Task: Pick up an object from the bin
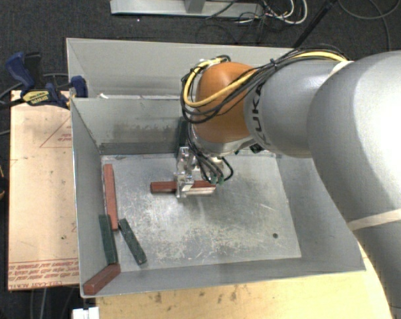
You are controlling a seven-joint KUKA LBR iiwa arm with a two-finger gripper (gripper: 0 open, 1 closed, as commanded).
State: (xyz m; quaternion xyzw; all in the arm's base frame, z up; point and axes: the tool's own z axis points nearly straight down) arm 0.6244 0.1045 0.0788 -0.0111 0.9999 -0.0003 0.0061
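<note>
The arm (333,131) reaches in from the right over the grey bin (121,121), its orange-capped wrist above the floor's middle.

Status: the gripper (185,189) is down at floor level, pinched across the middle of a short reddish-brown bar (162,187), whose ends project to either side. The grasp appears made. The bar seems level with the floor, so the lift and withdrawal are judged still to do.

Contents, five items:
- Reddish-brown pieces, three: the gripped bar at centre, a long bar (109,195) by the left wall, and a corner block (101,279) at the near-left.
- Dark green bars, two: the left green bar (107,239) and the slanted green bar (132,242), close together near the left wall.
</note>
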